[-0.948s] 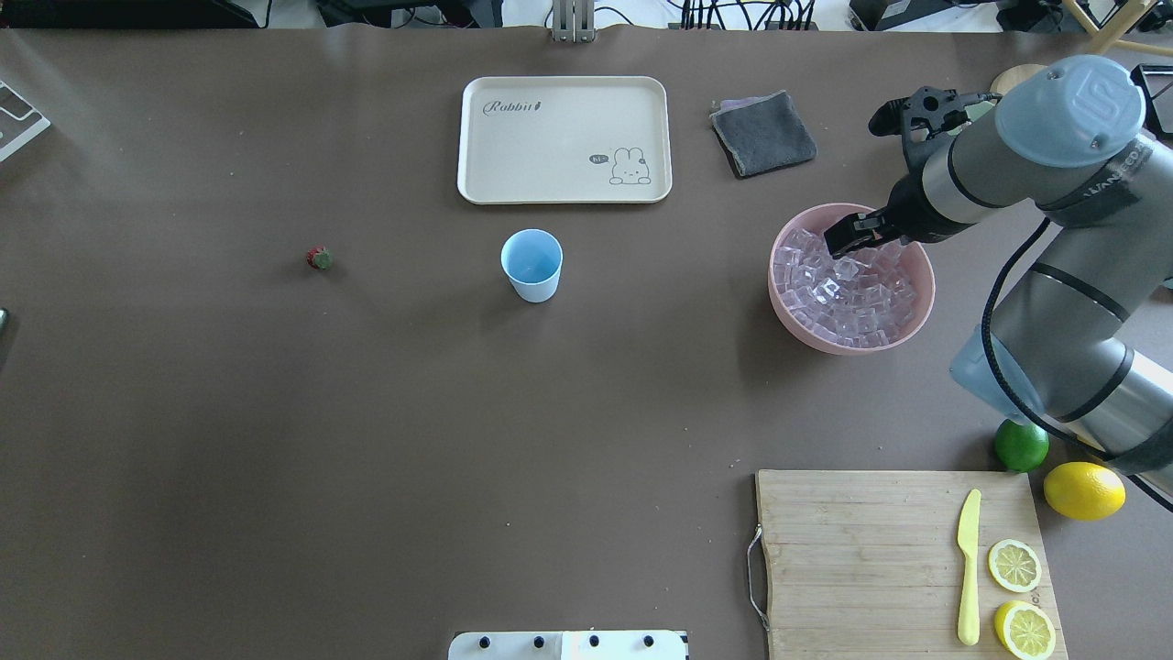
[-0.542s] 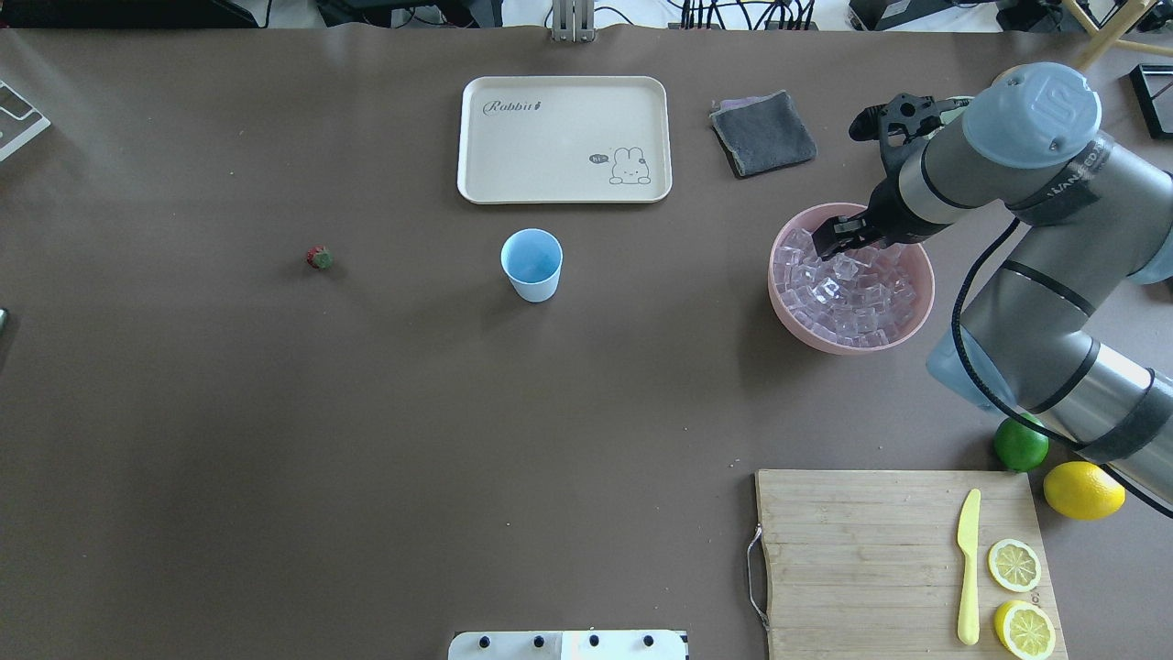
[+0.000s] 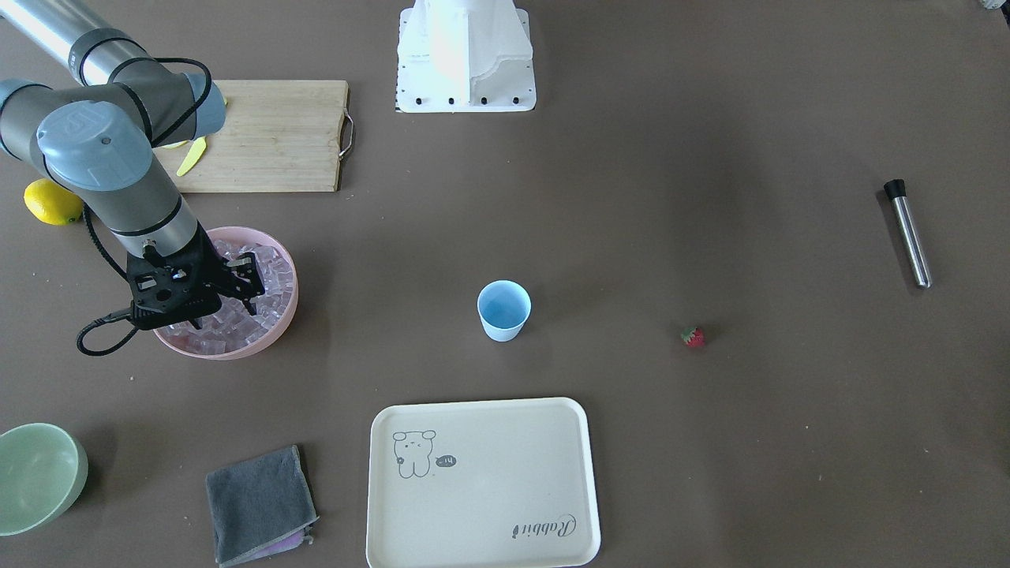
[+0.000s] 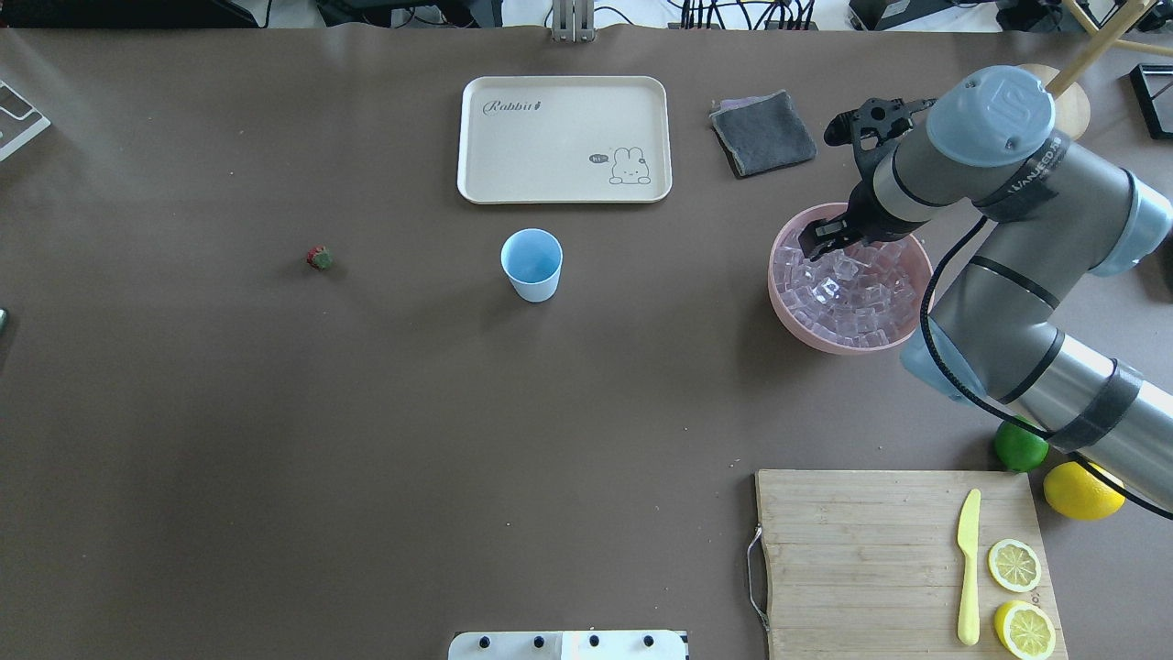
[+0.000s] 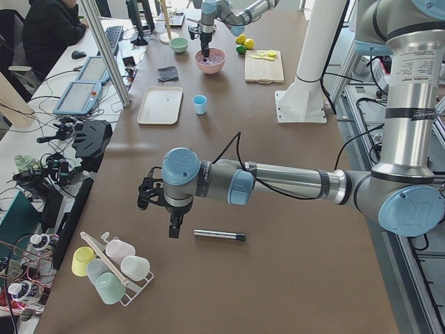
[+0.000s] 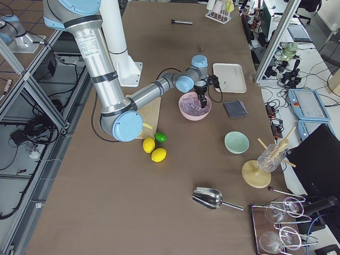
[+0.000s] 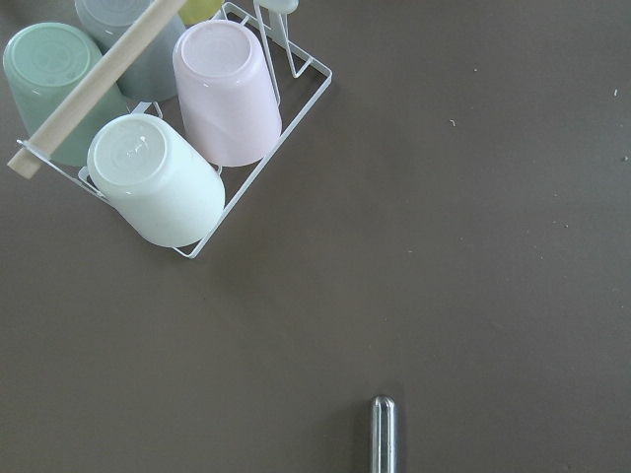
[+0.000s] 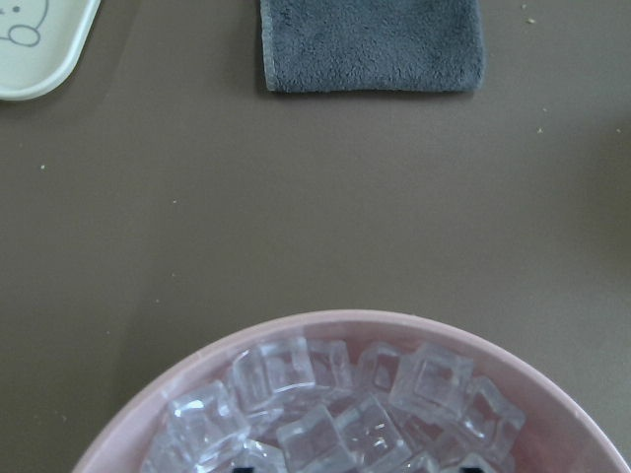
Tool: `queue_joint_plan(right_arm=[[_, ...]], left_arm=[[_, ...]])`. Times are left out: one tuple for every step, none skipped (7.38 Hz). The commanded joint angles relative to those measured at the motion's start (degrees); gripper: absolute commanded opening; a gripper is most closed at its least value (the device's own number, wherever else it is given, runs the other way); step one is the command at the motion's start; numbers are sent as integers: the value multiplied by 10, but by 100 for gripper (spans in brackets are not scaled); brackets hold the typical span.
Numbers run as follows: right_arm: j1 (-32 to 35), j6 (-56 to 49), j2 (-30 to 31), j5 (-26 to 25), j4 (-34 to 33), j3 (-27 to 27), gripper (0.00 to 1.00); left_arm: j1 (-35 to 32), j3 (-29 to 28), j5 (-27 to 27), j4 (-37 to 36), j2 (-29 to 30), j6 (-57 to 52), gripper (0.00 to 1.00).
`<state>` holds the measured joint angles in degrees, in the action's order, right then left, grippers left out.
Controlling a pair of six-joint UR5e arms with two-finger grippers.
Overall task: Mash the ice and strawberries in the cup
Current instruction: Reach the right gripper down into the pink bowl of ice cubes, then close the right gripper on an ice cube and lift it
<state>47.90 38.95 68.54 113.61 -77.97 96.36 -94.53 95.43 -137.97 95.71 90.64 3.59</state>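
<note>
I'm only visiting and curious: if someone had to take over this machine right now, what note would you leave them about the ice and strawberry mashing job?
Right gripper: open, low over the ice in the pink bowl.
Left gripper: above the table's far left end, beside a metal rod; I cannot tell whether it is open or shut.
Cup: upright mid-table, empty.
Strawberry: on the bare table, to the robot's left of the cup.
Done: nothing is in the cup yet.
Left: put ice and strawberry into the cup, then mash.
</note>
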Motion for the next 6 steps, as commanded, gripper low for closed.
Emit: queue_joint_plan(right_arm=[[1, -2, 9, 2, -1, 9, 75], [-2, 0, 19, 1, -10, 28, 75], [-3, 0, 20, 1, -17, 32, 74], [-16, 1, 22, -9, -16, 24, 74], [-17, 0, 23, -13, -17, 23, 74], [-19, -2, 26, -15, -16, 17, 73]], left_arm=[[0, 1, 0, 0, 0, 0, 98], [0, 1, 0, 0, 0, 0, 98], [0, 1, 1, 0, 1, 0, 98], [0, 1, 0, 0, 1, 0, 98], [0, 5, -1, 0, -2, 0, 98], [0, 12, -1, 0, -5, 0, 98]])
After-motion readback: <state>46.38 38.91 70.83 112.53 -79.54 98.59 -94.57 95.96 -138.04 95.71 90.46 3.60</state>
